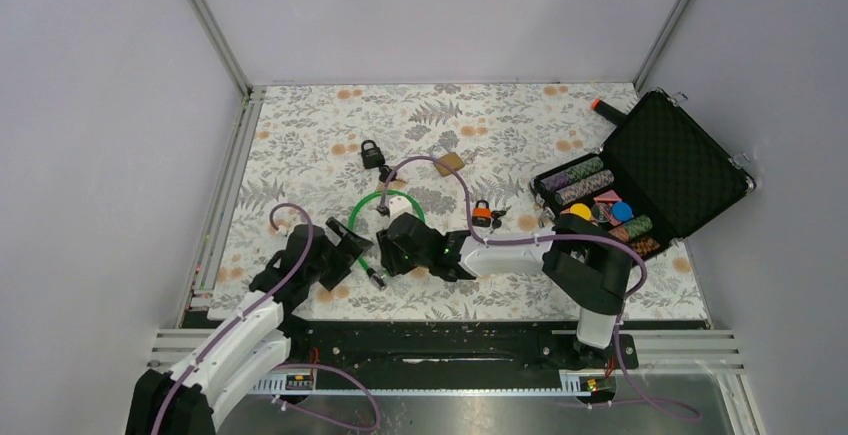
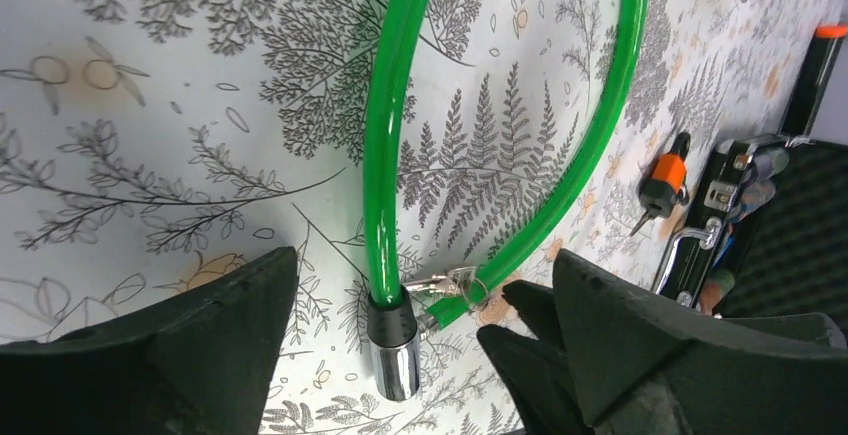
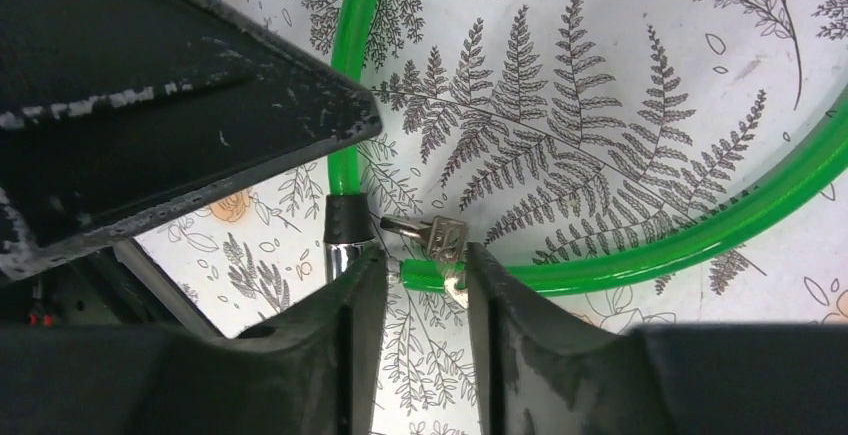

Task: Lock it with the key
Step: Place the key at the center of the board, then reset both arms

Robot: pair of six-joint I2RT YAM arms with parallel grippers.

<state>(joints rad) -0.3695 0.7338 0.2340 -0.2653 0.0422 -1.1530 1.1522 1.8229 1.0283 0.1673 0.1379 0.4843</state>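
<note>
A green cable lock [image 1: 385,205] lies looped on the fern-print table. In the left wrist view its cable [image 2: 385,155] ends in a black and chrome lock barrel [image 2: 393,340]. A silver key [image 2: 450,285] on a ring lies by the free cable end. My left gripper [image 2: 420,355] is open, its jaws wide on either side of the barrel, touching nothing. My right gripper [image 3: 425,290] is narrowly open and low over the free cable end [image 3: 425,273]. The key [image 3: 440,238] lies just beyond its fingertips. In the top view the left gripper [image 1: 345,250] and the right gripper [image 1: 400,245] face each other.
A black padlock [image 1: 372,154] and a brass padlock [image 1: 450,162] lie further back. An orange padlock [image 1: 482,214] lies right of the cable. An open black case [image 1: 680,170] with poker chips stands at the right, an orange-capped marker [image 1: 605,106] behind it.
</note>
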